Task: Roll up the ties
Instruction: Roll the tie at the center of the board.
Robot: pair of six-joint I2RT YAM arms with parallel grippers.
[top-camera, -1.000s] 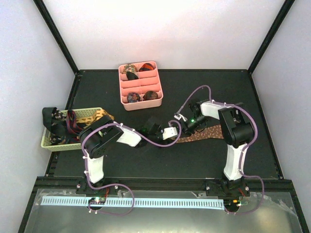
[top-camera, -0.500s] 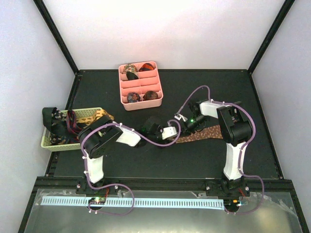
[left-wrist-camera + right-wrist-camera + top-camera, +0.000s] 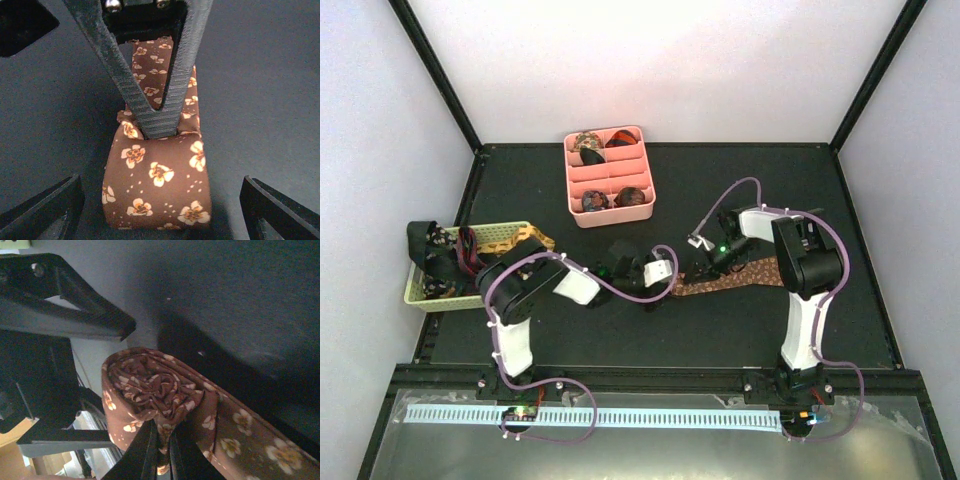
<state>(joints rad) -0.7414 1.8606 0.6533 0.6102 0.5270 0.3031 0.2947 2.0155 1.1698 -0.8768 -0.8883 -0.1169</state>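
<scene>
Black table (image 3: 750, 180), floral tie (image 3: 157, 185) well off its edges

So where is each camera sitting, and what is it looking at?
Top camera: high behind the arms, looking down at the table; both arms show, left gripper and right gripper meeting at the brown tie.
Left wrist camera: on the left arm, facing the tie's roll; its own open fingers show in the bottom corners.
Right wrist camera: on the right arm, close to the roll's spiral end; its own fingers pinch it.
Shared: both wrist views show that roll.
</scene>
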